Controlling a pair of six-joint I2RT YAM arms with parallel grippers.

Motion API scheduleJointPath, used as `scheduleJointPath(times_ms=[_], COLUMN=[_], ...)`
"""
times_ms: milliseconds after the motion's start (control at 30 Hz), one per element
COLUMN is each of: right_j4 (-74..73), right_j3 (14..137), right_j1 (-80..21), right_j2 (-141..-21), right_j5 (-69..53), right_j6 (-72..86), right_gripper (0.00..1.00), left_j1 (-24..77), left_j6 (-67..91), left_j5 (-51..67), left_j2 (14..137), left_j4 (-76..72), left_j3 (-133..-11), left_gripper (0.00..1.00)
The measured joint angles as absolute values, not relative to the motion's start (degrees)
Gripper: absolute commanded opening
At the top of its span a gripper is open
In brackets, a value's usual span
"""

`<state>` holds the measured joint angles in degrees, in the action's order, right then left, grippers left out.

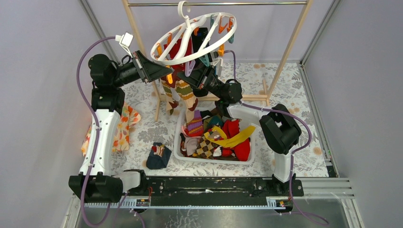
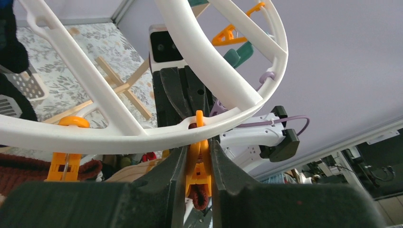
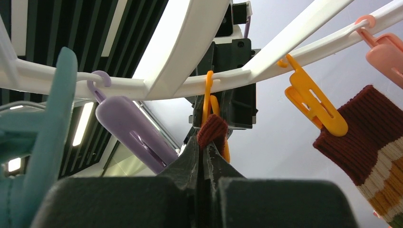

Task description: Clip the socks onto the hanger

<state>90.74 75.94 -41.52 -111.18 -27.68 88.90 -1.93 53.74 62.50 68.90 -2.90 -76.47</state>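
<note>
**Dark red sock at the orange clip**

The dark red sock point(image 3: 212, 131) has its cuff pushed up into an orange clip point(image 3: 209, 95) on the hanger point(image 2: 119, 135). The hanger hangs from the rack rod point(image 1: 214, 4) over the table's point(image 1: 142, 128) far edge.

- Right gripper point(image 3: 205, 152): pinched tight on the cuff.
- Left gripper point(image 2: 198, 156): jaws narrow, squeezing that clip.
- Done: one striped sock point(image 3: 366, 137) clipped alongside.
- Left: socks point(image 1: 223, 137) heaped in the white bin point(image 1: 214, 161) mid-table, and one dark sock point(image 1: 158, 156) towards the near edge.
- No legible writing.

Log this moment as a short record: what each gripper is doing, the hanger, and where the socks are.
left gripper: shut on an orange clip of the hanger
right gripper: shut on a dark red sock, cuff at that clip
already hung: striped sock on a yellow clip
remaining socks: pile in white basket; one dark sock on table
</note>
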Motion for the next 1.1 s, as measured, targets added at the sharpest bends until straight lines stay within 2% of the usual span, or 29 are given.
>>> scheduleJointPath(times_ms=[100,133,200,300,367,500,567,633,767,967,1100], right_j4=[90.74,90.74,90.74,90.74,90.74,90.74,90.74,90.74,90.78,90.72,90.65], right_j3=[75.94,75.94,75.94,75.94,75.94,75.96,75.96,75.96,75.55,69.17,63.35], right_j1=[-41.52,-41.52,-41.54,-41.63,-41.71,-41.82,-41.87,-41.91,-41.98,-41.95,-41.63], right_j2=[-111.18,-111.15,-111.15,-111.18,-111.18,-111.18,-111.18,-111.18,-111.15,-109.4,-106.89], right_j5=[-27.73,-27.75,-27.86,-28.01,-28.03,-28.05,-28.05,-28.03,-27.97,-27.77,-27.4], right_j6=[88.92,88.92,88.92,88.97,88.99,89.34,89.49,89.56,88.68,85.36,82.15], right_gripper=[0.0,0.0,0.0,0.0,0.01,0.2,0.3,0.43,0.57,0.66,0.69], left_j1=[-1.93,-1.93,-1.93,-1.93,-1.93,-1.93,-1.93,-1.93,-1.93,-1.93,-1.93], left_j6=[51.77,51.31,50.46,49.34,49.12,48.99,48.82,48.31,46.15,43.83,42.98], left_j5=[61.21,60.95,60.55,60.2,60.18,60.2,60.23,60.23,60.23,60.2,60.1], left_j2=[68.53,68.45,68.34,68.27,68.2,67.96,67.77,67.61,66.78,65.84,65.82], left_j4=[-1.58,-1.26,-0.73,-0.12,0.08,0.3,0.78,1.23,3.86,5.87,6.44], left_j3=[-76.47,-76.47,-76.47,-76.49,-76.53,-76.58,-76.58,-76.58,-76.55,-76.49,-76.49], left_gripper=[0.32,0.37,0.53,0.65,0.67,0.72,0.71,0.65,0.53,0.36,0.32])
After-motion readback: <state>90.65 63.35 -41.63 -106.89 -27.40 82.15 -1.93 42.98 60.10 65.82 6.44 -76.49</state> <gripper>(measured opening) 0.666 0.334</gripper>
